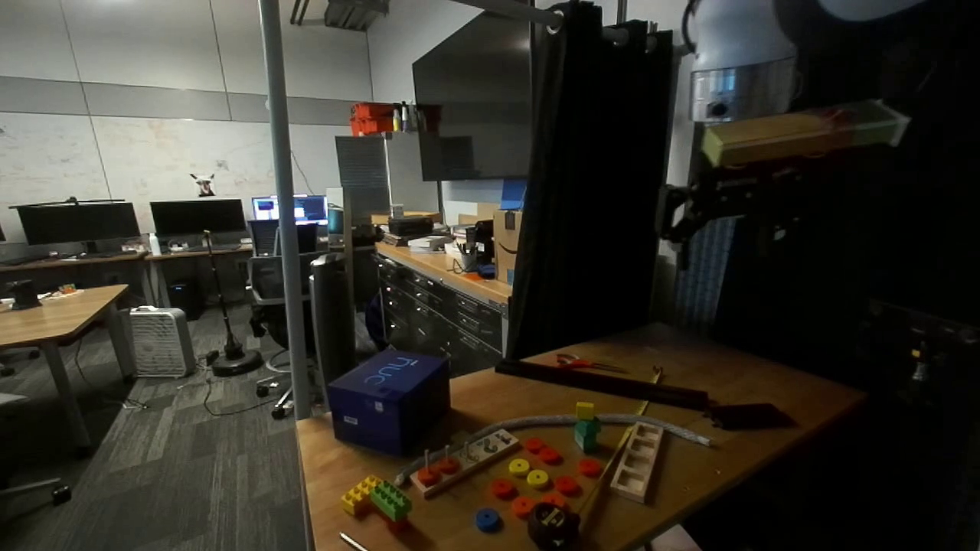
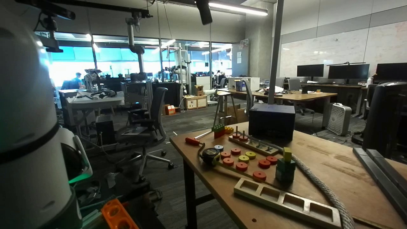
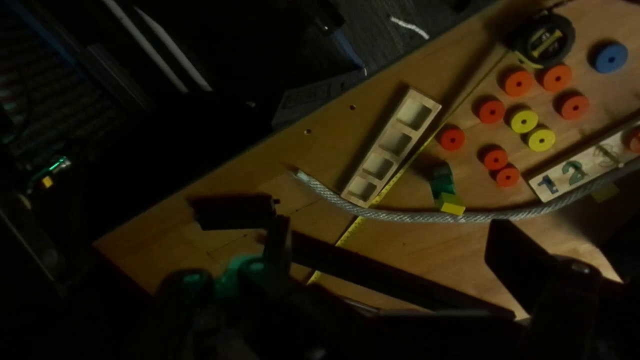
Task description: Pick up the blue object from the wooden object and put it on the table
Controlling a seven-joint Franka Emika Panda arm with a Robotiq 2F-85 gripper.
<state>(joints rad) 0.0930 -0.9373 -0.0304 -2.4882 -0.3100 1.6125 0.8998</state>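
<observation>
"So, where to find the blue ring (image 3: 610,57)?"

"Flat on the counter (image 3: 325,155), near the tape measure (image 3: 545,41), apart from both the wooden peg board (image 3: 587,166) and the four-hollow wooden tray (image 3: 386,155). Probably already placed as asked, or else at odds with the task sentence. Impossible to say which."

"And the claw (image 3: 390,237)?"

"Unclenched: spread wide, holding nothing, hanging well above the counter."

"Heavy, in case of a lift?"

"Likely not. Light and stiff, to judge by the small, solid look; painted wood or hard plastic, no telling which. Hardly fragile under a modest squeeze. Maybe a bit slippery along the smooth, curved rim, though."

"Better to hook the hole, then?"

"No. Too narrow for those fingers (image 3: 515,265), by the look of the dark dot in the wrist view. Come straight down instead and pinch across the full width, through the middle. If off-centre, might squirt out sideways or spin."

"Anything to steer around?"

"Yes, watch the tape measure and the nearest orange rings (image 3: 556,78). Turn the claw to keep both fingers out of those gaps. Go low, too: not much rim to bite on. Stop just short of scraping the counter, then squeeze gently."
</observation>
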